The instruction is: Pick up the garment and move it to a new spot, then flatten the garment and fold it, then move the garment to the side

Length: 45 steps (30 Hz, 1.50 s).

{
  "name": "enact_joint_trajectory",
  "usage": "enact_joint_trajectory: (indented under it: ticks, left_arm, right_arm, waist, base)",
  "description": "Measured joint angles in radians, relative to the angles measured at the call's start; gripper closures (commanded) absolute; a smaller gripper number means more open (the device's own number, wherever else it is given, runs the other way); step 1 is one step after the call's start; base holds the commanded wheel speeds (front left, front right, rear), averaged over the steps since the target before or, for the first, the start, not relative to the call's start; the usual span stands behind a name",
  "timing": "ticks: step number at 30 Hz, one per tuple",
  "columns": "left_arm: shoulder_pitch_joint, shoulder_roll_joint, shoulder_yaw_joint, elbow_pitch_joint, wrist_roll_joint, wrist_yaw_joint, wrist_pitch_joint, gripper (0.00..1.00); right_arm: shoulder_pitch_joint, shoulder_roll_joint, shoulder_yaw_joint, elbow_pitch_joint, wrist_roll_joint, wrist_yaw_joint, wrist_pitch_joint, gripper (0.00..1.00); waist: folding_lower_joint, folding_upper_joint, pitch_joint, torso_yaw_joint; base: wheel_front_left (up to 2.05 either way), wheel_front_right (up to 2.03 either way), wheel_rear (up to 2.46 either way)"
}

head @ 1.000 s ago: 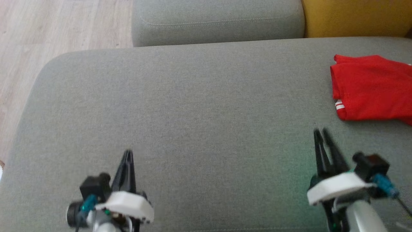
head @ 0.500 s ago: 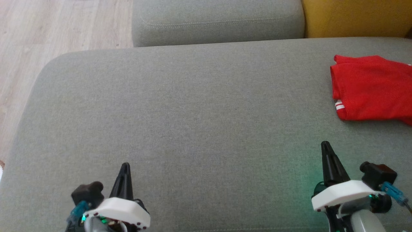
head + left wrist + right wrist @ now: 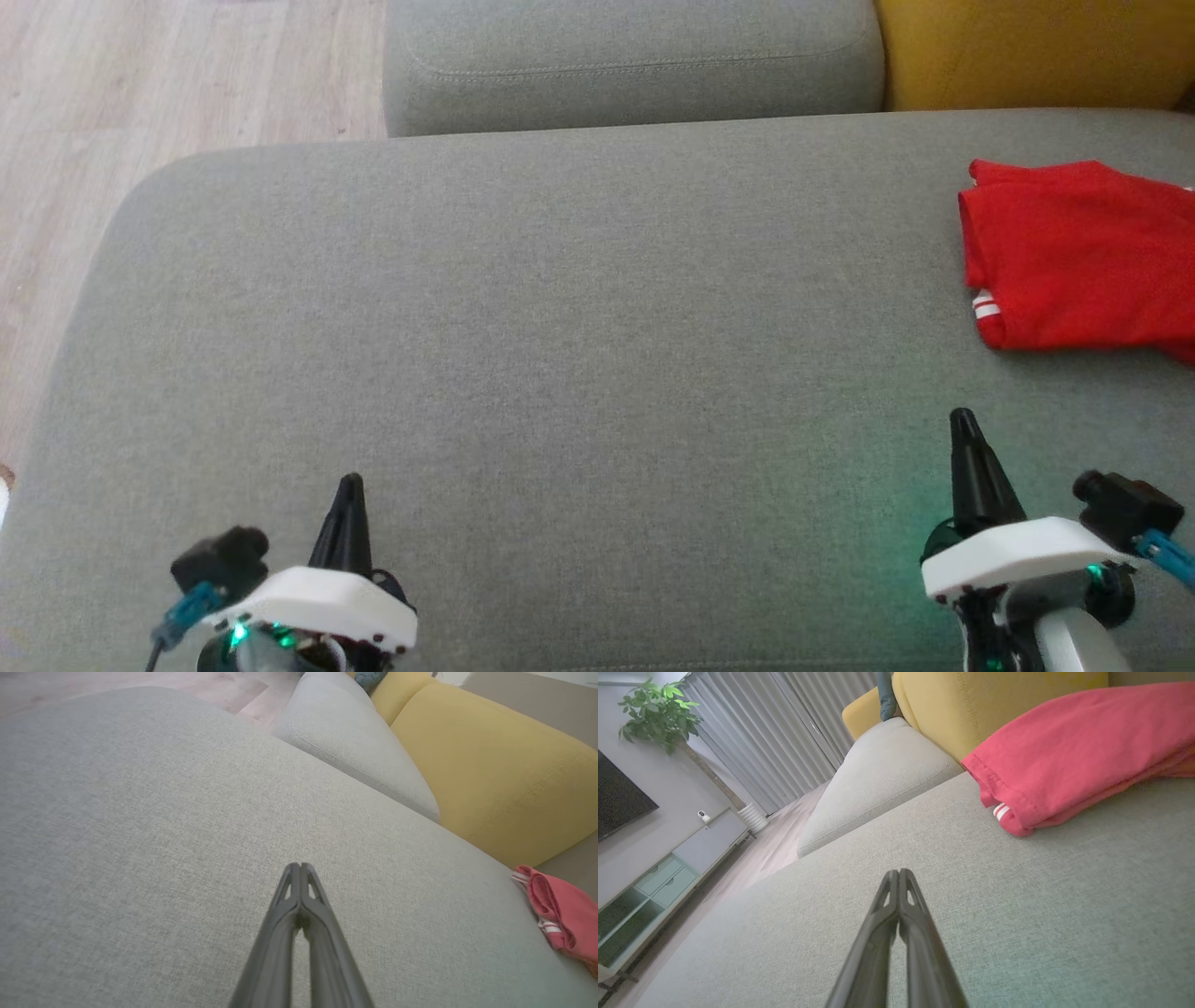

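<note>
Pale wood floor (image 3: 187,84) takes the far left of the head view, beside the rounded corner of a broad grey sofa seat (image 3: 597,308) that spans the rest of the picture. Low on the left, the left gripper (image 3: 350,481) points up the view over bare fabric. Its jaws are pressed together into one dark point with nothing between them. The left wrist view shows the same, the tips meeting above the weave.

Behind the seat, about the middle, lies a grey back cushion (image 3: 635,56) with a stitched seam, and just beside it on the right is a yellow cushion (image 3: 1027,47). Low on the right, the right gripper (image 3: 962,415) also points up the view, its jaws tight together and empty.

Up and to the right of it, clear of the tips, lies the garment (image 3: 1074,252). It is red and folded into a flat bundle, with two short white stripes (image 3: 982,304) at its lower left corner. Its right side is cut off by the picture's edge. It rests on the seat near the yellow cushion, and neither gripper touches it.

The right wrist view runs, from its left, past a leafy plant (image 3: 658,714), a dark screen (image 3: 616,798) on the wall and a low cabinet (image 3: 682,863) with drawers. Next come grey pleated curtains (image 3: 784,732) and a teal cushion (image 3: 886,695) tucked behind the yellow one. The garment lies at that view's upper right, ahead of the closed jaws.
</note>
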<state>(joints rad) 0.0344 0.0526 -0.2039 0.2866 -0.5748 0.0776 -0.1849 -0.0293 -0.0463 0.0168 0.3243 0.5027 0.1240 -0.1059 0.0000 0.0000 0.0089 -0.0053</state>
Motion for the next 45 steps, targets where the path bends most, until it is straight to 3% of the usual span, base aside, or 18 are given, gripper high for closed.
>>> enact_joint_trajectory:
  ticks: [45]
  left_arm:
    - [-0.04,0.003,0.118,-0.002,-0.483,-0.092,0.123,1.0]
  right_arm:
    - [-0.003,0.001,-0.068,-0.019,0.501,0.0,0.098,1.0]
  waist:
    - [0.0001,0.0,-0.003,0.002]
  base:
    - [0.0,0.0,0.0]
